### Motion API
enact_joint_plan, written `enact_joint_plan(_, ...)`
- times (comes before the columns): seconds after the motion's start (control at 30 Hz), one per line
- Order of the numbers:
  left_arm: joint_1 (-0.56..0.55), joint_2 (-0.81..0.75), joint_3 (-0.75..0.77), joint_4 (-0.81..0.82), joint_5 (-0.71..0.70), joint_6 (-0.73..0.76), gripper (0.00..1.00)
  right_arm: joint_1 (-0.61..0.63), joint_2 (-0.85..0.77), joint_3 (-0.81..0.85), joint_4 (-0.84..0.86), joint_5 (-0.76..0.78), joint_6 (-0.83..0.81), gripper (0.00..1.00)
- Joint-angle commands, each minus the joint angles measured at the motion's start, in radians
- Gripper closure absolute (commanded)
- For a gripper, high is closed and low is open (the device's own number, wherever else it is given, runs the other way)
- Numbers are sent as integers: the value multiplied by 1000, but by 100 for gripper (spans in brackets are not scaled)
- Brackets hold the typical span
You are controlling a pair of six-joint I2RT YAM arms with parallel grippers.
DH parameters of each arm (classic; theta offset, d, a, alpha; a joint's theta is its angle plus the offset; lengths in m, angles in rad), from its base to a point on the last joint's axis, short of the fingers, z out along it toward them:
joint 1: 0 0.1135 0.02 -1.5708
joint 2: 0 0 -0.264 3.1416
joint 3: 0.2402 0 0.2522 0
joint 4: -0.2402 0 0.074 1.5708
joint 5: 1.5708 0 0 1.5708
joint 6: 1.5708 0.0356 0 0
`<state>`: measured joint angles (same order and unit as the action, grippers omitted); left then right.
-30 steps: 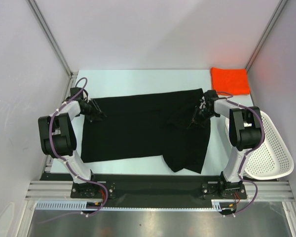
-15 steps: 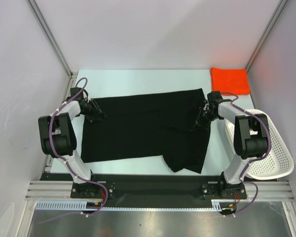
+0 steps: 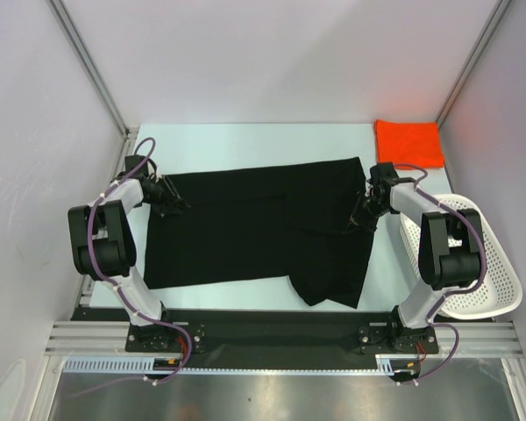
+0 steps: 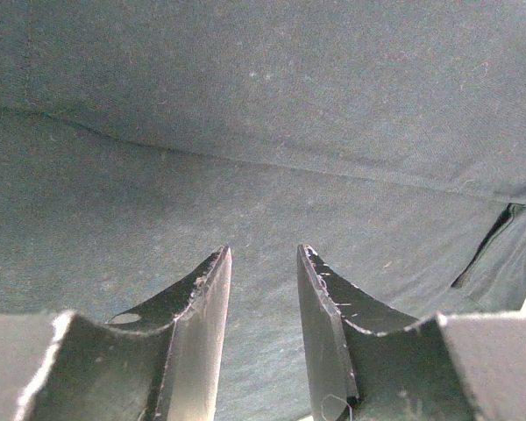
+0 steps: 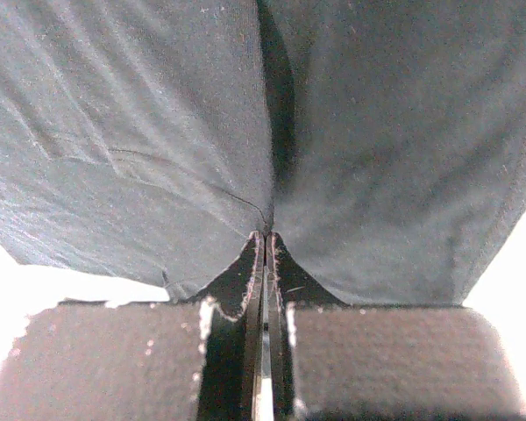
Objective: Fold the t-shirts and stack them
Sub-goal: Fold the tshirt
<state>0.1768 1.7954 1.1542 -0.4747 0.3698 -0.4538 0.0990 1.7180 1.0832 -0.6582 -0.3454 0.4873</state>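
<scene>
- Black t-shirt [image 3: 245,224] lies spread on the counter [image 3: 245,140].
- Right end effector [image 5: 265,237] pinches its right edge, likely to carry a fold.
- Left end effector [image 4: 263,254], spread, is low over the left edge.
- Orange-red t-shirt [image 3: 408,143] lies folded, far right corner.

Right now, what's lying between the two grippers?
Only the black t-shirt, spread out from the left gripper to the right gripper; the top view shows it.

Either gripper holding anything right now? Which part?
Right gripper pinches a fold of the black t-shirt near its right edge. Left gripper stands open over the shirt's left edge, holding nothing.
</scene>
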Motion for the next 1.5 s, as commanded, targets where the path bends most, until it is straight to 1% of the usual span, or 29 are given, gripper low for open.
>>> enact_joint_plan(0.0,-2,-8,22,21,11,0,58,-4,-58,-9,-27,34,19,100)
enact_joint_plan(0.27,-2,-2,45,12,9,-2,58,-8,-63,-16,-34,37,19,100)
enact_joint_plan(0.37,-2,-4,50,2,0,1,58,-12,-55,-9,-53,33,19,93)
enact_joint_plan(0.4,0,-5,58,-4,-6,4,58,-13,-55,-6,-58,17,17,87)
enact_joint_plan(0.47,6,-10,85,-13,-32,13,59,-21,-60,13,-78,11,14,79)
enact_joint_plan(0.5,9,-8,100,-33,-41,17,59,-22,-64,32,-84,55,-10,67)
enact_joint_plan(0.53,13,-5,119,-45,-55,20,59,-27,-63,59,-93,100,-19,61)
enact_joint_plan(0.57,24,-5,152,-54,-72,26,59,-33,-57,152,-89,136,-33,55)
enact_joint_plan(0.6,33,-4,166,-53,-95,27,59,-38,-29,203,-68,172,-55,47)
enact_joint_plan(0.63,36,1,180,-48,-103,29,56,-36,-6,260,-5,199,-109,43)
enact_joint_plan(0.67,46,21,214,-42,-106,29,54,-36,21,355,18,226,-137,39)
enact_joint_plan(0.7,49,41,238,-45,-106,29,51,-39,90,416,37,241,-160,35)
enact_joint_plan(0.73,53,62,269,-54,-106,38,50,-44,119,464,52,243,-206,34)
enact_joint_plan(0.77,59,103,323,-59,-108,44,50,-50,150,550,63,247,-232,31)
enact_joint_plan(0.83,72,139,373,-68,-92,58,53,-56,245,619,95,249,-303,27)
enact_joint_plan(0.9,96,186,430,-58,-86,58,55,-79,322,745,86,250,-317,27)
enact_joint_plan(0.93,105,205,447,-50,-69,56,55,-87,388,786,80,240,-316,26)
enact_joint_plan(1.0,128,266,502,-39,-48,50,51,-91,439,877,72,185,-308,25)
enact_joint_plan(1.07,144,309,576,-59,-31,58,49,-91,497,917,72,172,-312,25)
enact_joint_plan(1.1,145,349,597,-73,-31,63,46,-91,517,969,56,171,-312,25)
enact_joint_plan(1.17,148,386,657,-87,-35,86,45,-91,570,1017,32,163,-312,25)
enact_joint_plan(1.3,148,464,736,-125,-43,128,45,-90,624,1069,28,114,-343,24)
enact_joint_plan(1.33,151,488,746,-125,-39,139,46,-117,635,1078,26,108,-345,24)
enact_joint_plan(1.47,150,538,794,-131,-42,155,48,-127,647,1061,31,88,-339,24)
